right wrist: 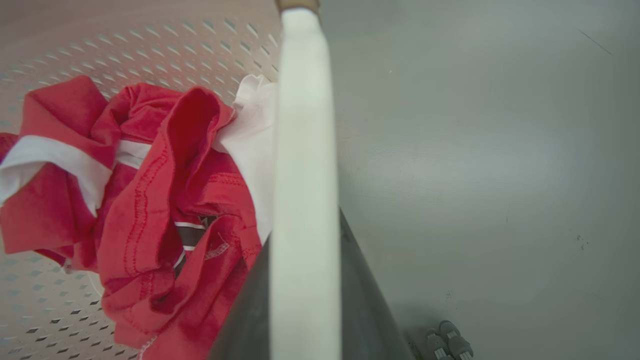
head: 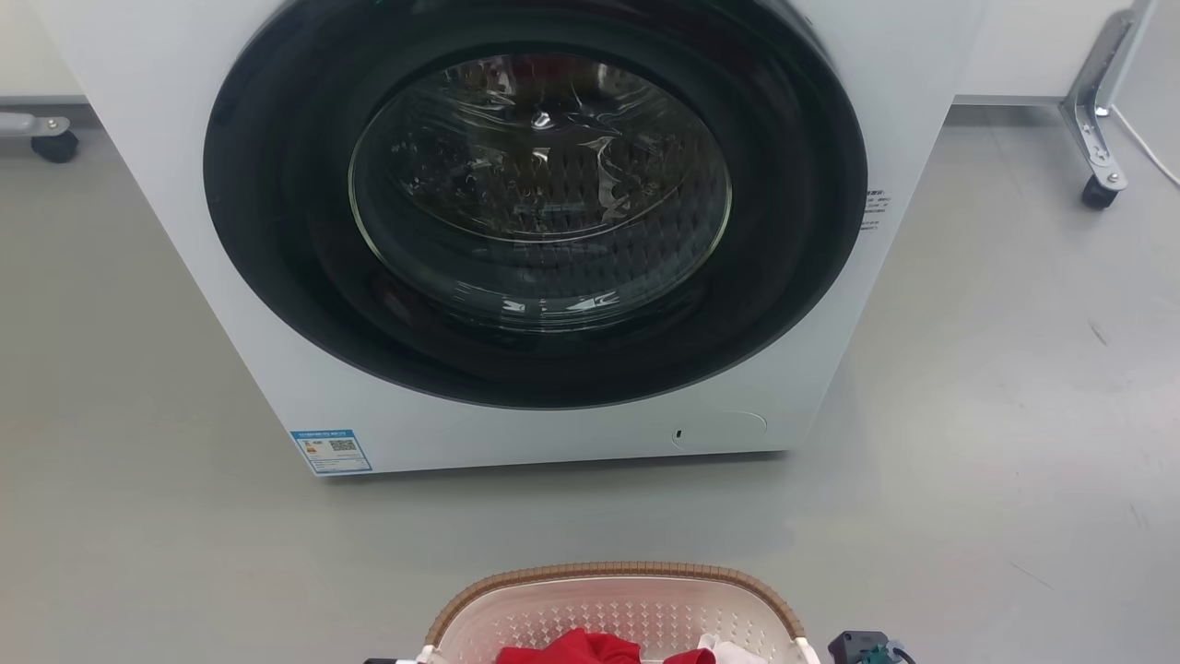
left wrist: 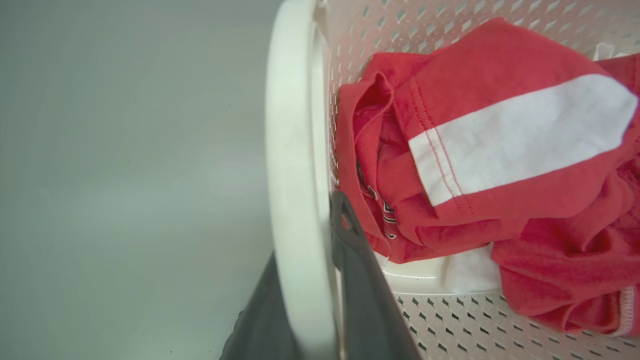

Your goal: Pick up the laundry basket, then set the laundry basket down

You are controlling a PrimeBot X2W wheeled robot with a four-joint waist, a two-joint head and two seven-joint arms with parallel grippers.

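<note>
Item under inspection: one cream-white perforated plastic laundry basket (head: pixel 608 574), rounded-rectangular, with a brown woven-look rim.

Left jaws: clenched on the basket's smooth white side handle (left wrist: pixel 295 150). The handle passes straight between the two dark fingers (left wrist: pixel 362 285), one finger on its outer face and one on its inner face, both touching. Just inside the inner finger, against the perforated wall, lies a crumpled red garment with a white panel (left wrist: pixel 500 130). Outside the outer finger is bare grey floor (left wrist: pixel 125 175).

Right jaws: likewise clenched on the opposite white side handle (right wrist: pixel 305 150), which runs up between the two dark fingers (right wrist: pixel 367 290). The red cloth (right wrist: pixel 150 210) and a white cloth (right wrist: pixel 252 135) lie immediately inside the inner finger, the white cloth touching the handle.

Whether the basket's base touches the floor cannot be told.

Ahead of both jaws, beyond the basket's far rim and apart from it, stands a white front-loading washing machine (head: pixel 175 240) with a round dark glass door (head: pixel 539 184), which is closed.
</note>
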